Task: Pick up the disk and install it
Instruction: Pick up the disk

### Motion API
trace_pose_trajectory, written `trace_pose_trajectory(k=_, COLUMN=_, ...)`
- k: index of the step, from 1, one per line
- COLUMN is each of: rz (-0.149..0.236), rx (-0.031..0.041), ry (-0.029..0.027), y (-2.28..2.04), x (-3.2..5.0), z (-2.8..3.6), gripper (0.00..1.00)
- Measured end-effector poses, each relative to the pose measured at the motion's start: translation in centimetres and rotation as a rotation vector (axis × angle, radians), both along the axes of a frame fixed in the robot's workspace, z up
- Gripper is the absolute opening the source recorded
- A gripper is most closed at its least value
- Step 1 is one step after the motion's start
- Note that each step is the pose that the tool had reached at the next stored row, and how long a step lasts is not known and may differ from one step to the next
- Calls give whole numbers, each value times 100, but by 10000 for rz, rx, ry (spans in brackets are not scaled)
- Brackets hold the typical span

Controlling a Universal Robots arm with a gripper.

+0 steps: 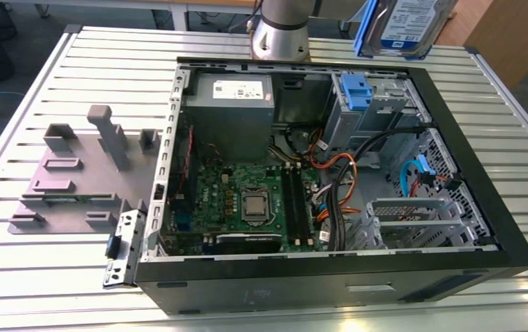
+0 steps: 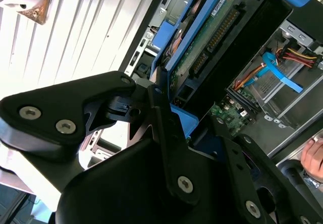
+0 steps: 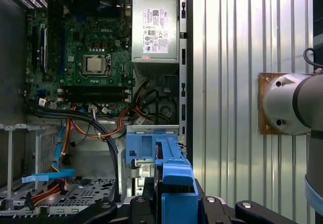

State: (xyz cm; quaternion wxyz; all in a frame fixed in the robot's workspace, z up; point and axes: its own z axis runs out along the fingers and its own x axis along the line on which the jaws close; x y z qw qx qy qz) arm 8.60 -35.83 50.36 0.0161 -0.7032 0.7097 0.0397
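Disk [image 1: 407, 26]: silver drive with white-and-blue label and blue side bracket, held aloft at the top of the exterior view, above the far rim of the open computer case [image 1: 485, 200] and toward the exterior view's right. Not yet seated in any bay.

Tool [image 3: 176, 204]: black linkage fingers [image 2: 169, 143] pinched on the blue bracket of the disk in both wrist views (green circuit board and connector edge of the drive facing the second wrist view).

Case interior, exterior view: grey power-supply box [image 1: 228, 104] with white sticker at the far side; green motherboard [image 1: 245, 200] with silver processor in its socket in the middle; drive cage with blue latch piece [image 1: 356, 93] just below the held disk; orange, black and blue cables [image 1: 338, 173] running across the cage side; metal bracket frame [image 1: 412, 218] at the near corner on the exterior view's right.

Counter [image 1: 51, 277]: ribbed, pale metal slats, carrying the case. Grey fixture plate [image 1: 70, 187] with upright posts on the exterior view's left, beside the case.

Arm base [image 1: 280, 38]: silver column at the far edge of the counter, touching nothing else.

Person's hand [image 2: 313, 158]: partly seen at the edge of the second wrist view, near the case.
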Motion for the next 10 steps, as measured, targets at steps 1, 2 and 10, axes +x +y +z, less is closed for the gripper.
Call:
trace_pose_trajectory(k=1, rz=0, rx=0, ry=0, y=0, x=4, z=0, gripper=37)
trace_pose_trajectory(k=2, rz=0, rx=-1, ry=0, y=0, x=9, z=0, gripper=37)
trace_pose_trajectory(k=10, rz=0, rx=0, ry=0, y=0, x=40, z=0, gripper=37)
